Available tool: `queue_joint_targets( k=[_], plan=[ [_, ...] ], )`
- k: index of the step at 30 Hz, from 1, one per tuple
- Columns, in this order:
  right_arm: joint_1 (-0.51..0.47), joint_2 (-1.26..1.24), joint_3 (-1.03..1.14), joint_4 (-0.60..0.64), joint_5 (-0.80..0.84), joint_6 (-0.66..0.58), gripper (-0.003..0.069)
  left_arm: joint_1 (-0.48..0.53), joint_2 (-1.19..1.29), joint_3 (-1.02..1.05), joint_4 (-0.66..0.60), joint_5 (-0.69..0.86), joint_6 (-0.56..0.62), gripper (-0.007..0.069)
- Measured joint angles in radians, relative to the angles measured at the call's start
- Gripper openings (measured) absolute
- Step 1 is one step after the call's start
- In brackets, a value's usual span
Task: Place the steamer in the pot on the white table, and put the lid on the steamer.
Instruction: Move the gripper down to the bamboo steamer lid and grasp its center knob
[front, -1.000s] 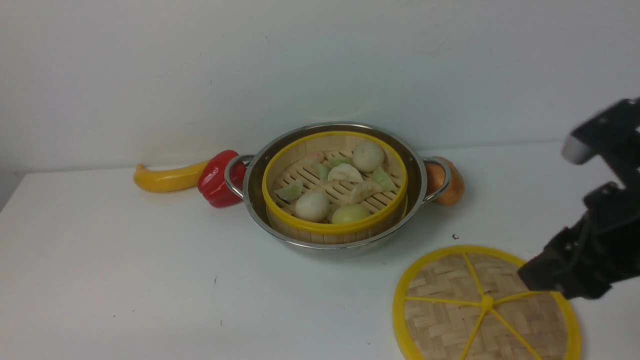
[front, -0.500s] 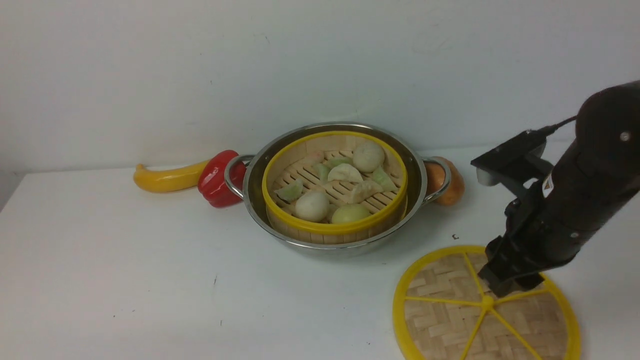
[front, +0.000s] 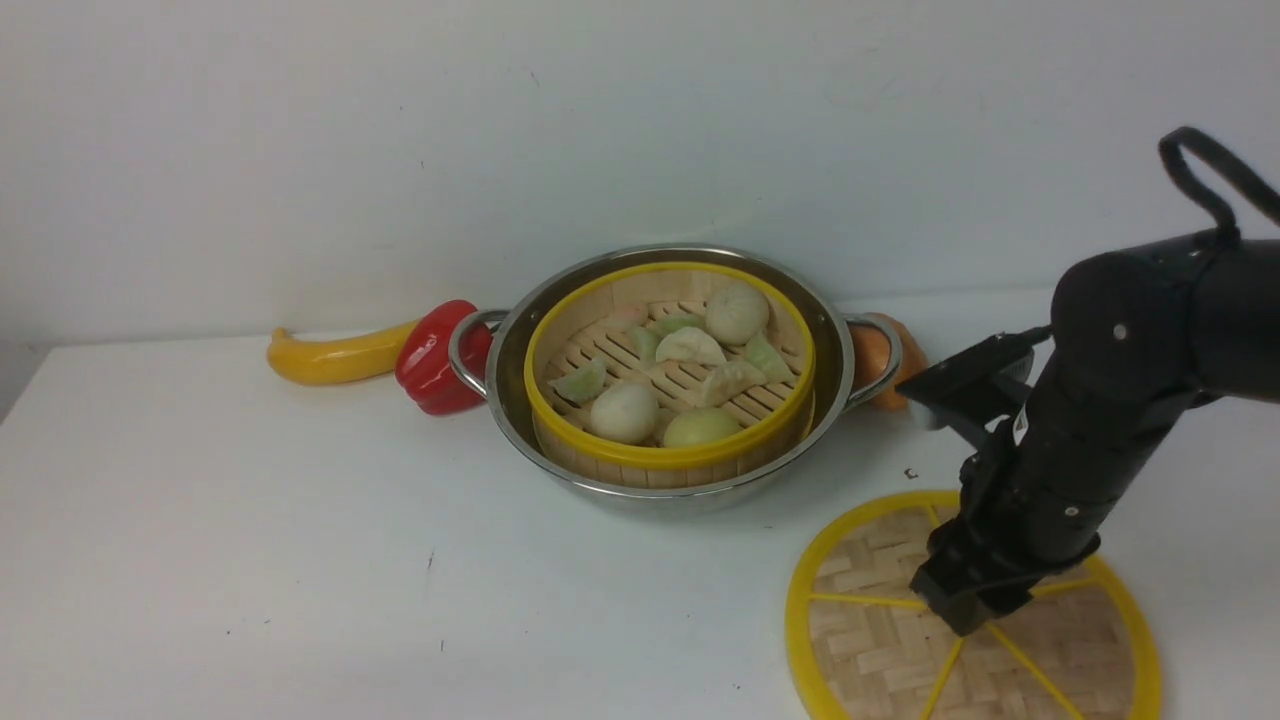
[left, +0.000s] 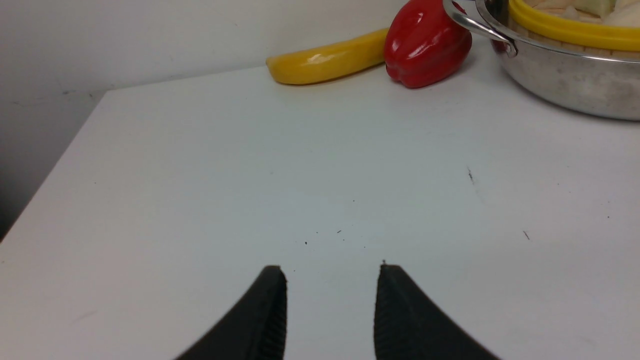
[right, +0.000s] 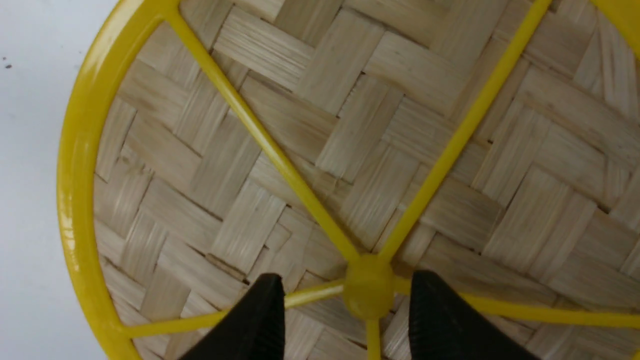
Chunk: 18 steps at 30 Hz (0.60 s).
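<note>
The lid lies flat at the near right corner of the table, not yet lifted. The right gripper hangs just over its middle. In the right wrist view its fingers stand spread on either side of the hub, pinching nothing; whether they touch the weave I cannot tell. The left gripper hovers over bare table nearer the left edge, fingers apart and empty.

Farther back, toward the middle of the far edge, the steamer already sits inside the pot, level, buns and dumplings on its slats. So the first half looks done. Left to do, by my judgement: grip the lid at the hub, carry it over, and set it on the steamer.

By the pot's left handle lie a red pepper and a yellow fruit; an orange thing sits behind the right handle.

No brand or writing is readable. A small white label on the right arm is too small to read.
</note>
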Motion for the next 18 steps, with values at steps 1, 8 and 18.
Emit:
queue_joint_targets(
  k=[1, 8, 18],
  plan=[
    [0.000, 0.004, 0.000, 0.000, -0.005, 0.000, 0.0345, 0.000, 0.000, 0.000, 0.000, 0.000, 0.000, 0.0241],
    [0.000, 0.032, -0.002, 0.000, -0.031, 0.000, 0.0340, 0.000, 0.000, 0.000, 0.000, 0.000, 0.000, 0.0241],
    [0.000, 0.033, -0.009, -0.080, 0.017, 0.000, 0.0143, 0.000, 0.000, 0.000, 0.000, 0.000, 0.001, 0.0241]
  ],
)
